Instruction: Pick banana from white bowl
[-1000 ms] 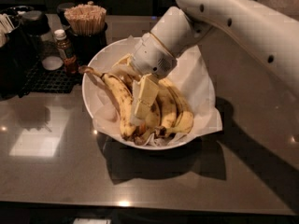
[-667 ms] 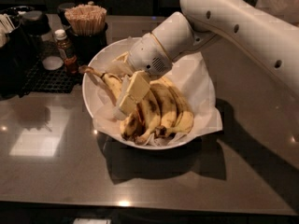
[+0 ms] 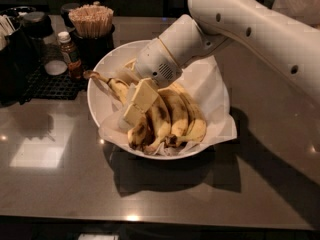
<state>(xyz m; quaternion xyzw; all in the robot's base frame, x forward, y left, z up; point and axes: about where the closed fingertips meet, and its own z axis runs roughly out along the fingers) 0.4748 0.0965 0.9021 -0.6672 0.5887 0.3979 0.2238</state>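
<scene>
The white bowl [image 3: 96, 104] stands mid-table, lined with crinkled white paper [image 3: 212, 86], and holds several brown-speckled bananas. The banana [image 3: 117, 87] with the long thin brown stem lies along the bowl's left side, stem pointing up-left over the rim. My gripper [image 3: 138, 105] hangs from the white arm [image 3: 240, 29] and is down in the bowl, right over this banana's middle. Its two cream fingers [image 3: 145, 94] stand wide open and hide part of the banana. Nothing is lifted.
Other bananas [image 3: 186, 115] lie to the right in the bowl. At the back left are a small sauce bottle [image 3: 70, 56], a dark cup of wooden stirrers [image 3: 92, 23] and a black mat with containers [image 3: 42, 81]. The dark table's front edge is near.
The gripper has shifted left in the bowl, from the middle bananas onto the left, long-stemmed banana. The bananas have not visibly moved.
</scene>
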